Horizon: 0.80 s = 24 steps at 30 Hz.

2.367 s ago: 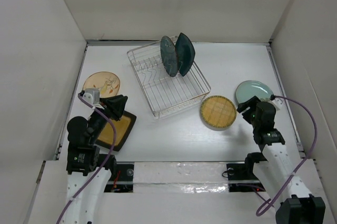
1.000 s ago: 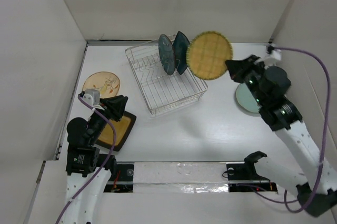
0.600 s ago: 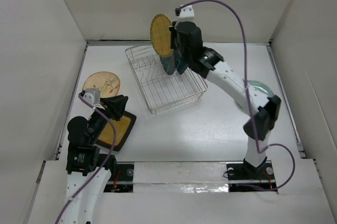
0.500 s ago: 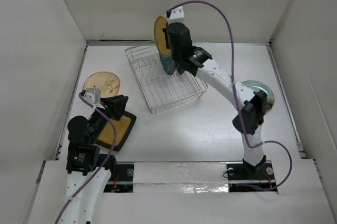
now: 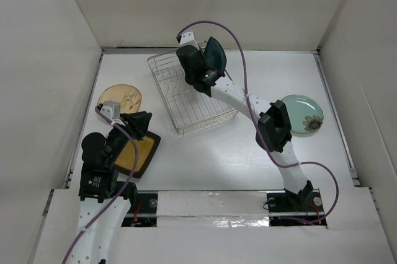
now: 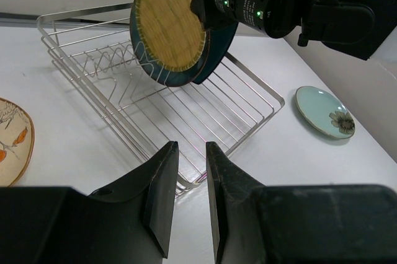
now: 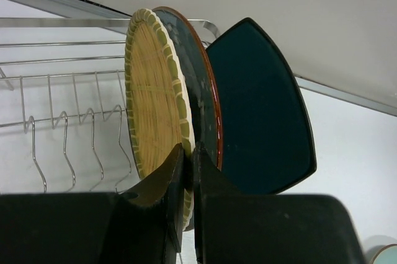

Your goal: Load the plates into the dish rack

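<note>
Right arm reaches at full stretch from its base, across the table (image 5: pixel 211 158), elbow raised, wrist out over the far end of the dish rack (image 5: pixel 192 106). Right tool (image 7: pixel 188 155) pinches the lower rim of the yellow woven plate (image 7: pixel 152 103), jaws nearly together with only the plate's edge between them. Plate stands on edge above the tool, inside the rack. Directly behind it, on the tool's right, the round teal plate (image 7: pixel 198 90) stands upright, touching or nearly touching it; cannot tell which. Further right of the tool, the dark teal squarish plate (image 7: pixel 260 109) stands leaning in the same row. Free wire dividers lie to the tool's left.

Left arm sits folded close to its base, wrist tipped forward. Left tool (image 6: pixel 191 152) shows a narrow gap and grips nothing. Mustard square plate (image 5: pixel 133 155) lies flat under it. Tan plate (image 5: pixel 119 98) lies flat beyond the tool, to its left. Pale green plate (image 5: pixel 301 114) lies flat, well apart from both tools, beside the right arm's elbow.
</note>
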Motion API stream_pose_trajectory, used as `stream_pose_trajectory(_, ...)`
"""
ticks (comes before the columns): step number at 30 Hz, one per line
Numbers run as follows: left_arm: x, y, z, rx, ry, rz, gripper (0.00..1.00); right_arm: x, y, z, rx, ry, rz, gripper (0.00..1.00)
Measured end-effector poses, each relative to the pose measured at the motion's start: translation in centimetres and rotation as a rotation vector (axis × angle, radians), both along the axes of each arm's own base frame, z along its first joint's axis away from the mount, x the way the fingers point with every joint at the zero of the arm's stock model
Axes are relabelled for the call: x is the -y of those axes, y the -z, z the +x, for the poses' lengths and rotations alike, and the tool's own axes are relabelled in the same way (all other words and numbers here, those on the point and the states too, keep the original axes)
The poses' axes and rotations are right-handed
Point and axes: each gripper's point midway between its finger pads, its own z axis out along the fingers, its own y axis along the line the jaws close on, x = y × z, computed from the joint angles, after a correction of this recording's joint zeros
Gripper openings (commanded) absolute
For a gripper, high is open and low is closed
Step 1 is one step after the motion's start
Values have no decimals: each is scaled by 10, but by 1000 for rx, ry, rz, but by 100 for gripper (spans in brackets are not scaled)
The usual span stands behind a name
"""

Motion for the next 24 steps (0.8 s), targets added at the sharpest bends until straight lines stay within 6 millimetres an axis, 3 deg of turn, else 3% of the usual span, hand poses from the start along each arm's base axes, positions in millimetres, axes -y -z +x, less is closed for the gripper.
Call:
stream_pose_trajectory(5, 0, 1, 1, -6, 0, 1, 22, -8, 12, -1, -12, -11, 25, 0)
stream_pose_trajectory(12, 0, 3, 2, -12, 0, 2, 22, -18, 48, -3, -68, -26, 62, 1)
stream_pose_trajectory(14, 0, 3, 2, -12, 0, 1, 22, -20, 53, -3, -68, -24, 79, 12)
stream_pose_trajectory(15, 0, 3, 2, -12, 0, 1, 22, -20, 53, -3, -65, -23, 88, 27)
stream_pose_trajectory(17, 0, 3, 2, -12, 0, 1, 22, -22, 55, -4, -68, -29, 112, 37)
stream_pose_trajectory(18, 0, 3, 2, -12, 0, 1, 22, -22, 58, -6, -77, -36, 118, 48)
stream_pose_trajectory(21, 0, 3, 2, -13, 0, 1, 22, -20, 61, -20, -108, -70, 139, 59)
stream_pose_trajectory(24, 0, 3, 2, -13, 1, 2, 22, -12, 45, -37, -110, -102, 182, 61)
